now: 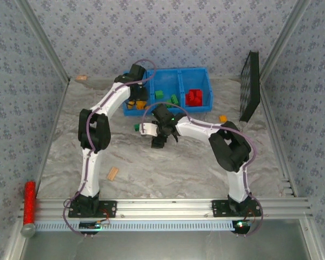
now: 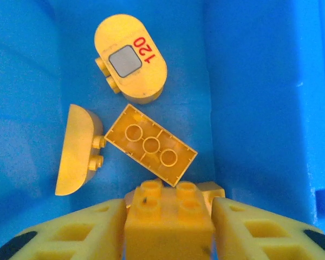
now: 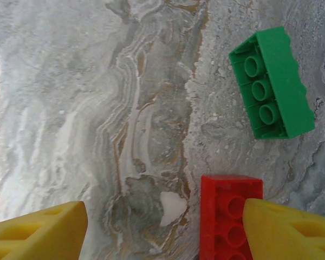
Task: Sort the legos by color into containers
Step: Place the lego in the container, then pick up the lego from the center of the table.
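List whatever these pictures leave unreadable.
- Left wrist: yellow brick between the fingers, base cut by the bottom edge; gripped or loose, unclear.
- Right wrist: red brick, cut by the edge, partly under a finger.
- Top: blue bin, left compartment hidden by left arm.

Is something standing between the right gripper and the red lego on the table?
Nothing visible does. The red lego lies on the table, inside the open right gripper, with its edge under one finger. The green lego lies apart, beyond it.
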`<act>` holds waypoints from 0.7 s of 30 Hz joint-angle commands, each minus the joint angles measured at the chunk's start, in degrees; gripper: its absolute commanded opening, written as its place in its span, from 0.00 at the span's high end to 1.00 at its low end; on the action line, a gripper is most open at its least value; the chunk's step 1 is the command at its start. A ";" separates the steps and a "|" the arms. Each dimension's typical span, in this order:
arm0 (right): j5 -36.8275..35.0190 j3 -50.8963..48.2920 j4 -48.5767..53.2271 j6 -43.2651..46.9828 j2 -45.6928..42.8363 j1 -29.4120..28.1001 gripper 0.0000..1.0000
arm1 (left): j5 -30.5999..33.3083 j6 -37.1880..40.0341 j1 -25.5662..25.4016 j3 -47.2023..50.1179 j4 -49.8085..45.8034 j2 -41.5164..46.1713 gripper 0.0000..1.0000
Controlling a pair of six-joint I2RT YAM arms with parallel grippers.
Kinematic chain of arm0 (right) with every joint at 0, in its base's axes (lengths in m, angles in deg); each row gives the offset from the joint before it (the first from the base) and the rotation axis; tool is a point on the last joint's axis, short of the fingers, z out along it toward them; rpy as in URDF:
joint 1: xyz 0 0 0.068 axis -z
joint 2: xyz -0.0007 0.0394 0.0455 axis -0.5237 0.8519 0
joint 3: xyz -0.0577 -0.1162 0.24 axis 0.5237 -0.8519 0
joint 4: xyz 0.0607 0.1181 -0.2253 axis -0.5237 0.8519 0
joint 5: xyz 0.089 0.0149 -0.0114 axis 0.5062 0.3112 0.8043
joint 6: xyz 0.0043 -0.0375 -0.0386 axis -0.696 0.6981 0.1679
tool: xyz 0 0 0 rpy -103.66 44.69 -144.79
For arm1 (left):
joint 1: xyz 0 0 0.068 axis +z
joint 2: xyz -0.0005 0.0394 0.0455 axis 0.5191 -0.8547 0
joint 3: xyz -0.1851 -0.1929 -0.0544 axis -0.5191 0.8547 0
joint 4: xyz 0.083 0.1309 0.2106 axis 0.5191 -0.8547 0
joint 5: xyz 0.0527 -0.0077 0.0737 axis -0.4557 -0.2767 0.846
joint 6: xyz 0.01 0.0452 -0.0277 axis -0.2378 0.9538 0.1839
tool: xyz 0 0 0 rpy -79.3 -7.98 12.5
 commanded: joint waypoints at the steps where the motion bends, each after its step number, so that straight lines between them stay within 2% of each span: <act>1: 1.22 3.98 0.90 -1.09 2.18 1.75 0.24 | -1.05 0.40 0.68 0.76 -1.02 2.28 0.52; 4: 1.22 3.71 -0.17 -0.91 2.96 2.57 0.24 | -1.17 0.40 0.86 1.69 -0.36 3.49 0.46; 13: 0.79 6.80 3.48 1.07 7.26 4.74 0.25 | -2.55 0.92 1.11 5.93 0.98 10.40 0.43; 17: 1.24 8.29 5.26 1.09 9.41 4.75 0.33 | -2.99 1.01 1.51 9.13 1.22 14.52 0.42; 21: 0.33 8.49 6.08 1.03 10.42 4.53 0.48 | -4.04 0.32 2.43 12.56 2.38 19.08 0.41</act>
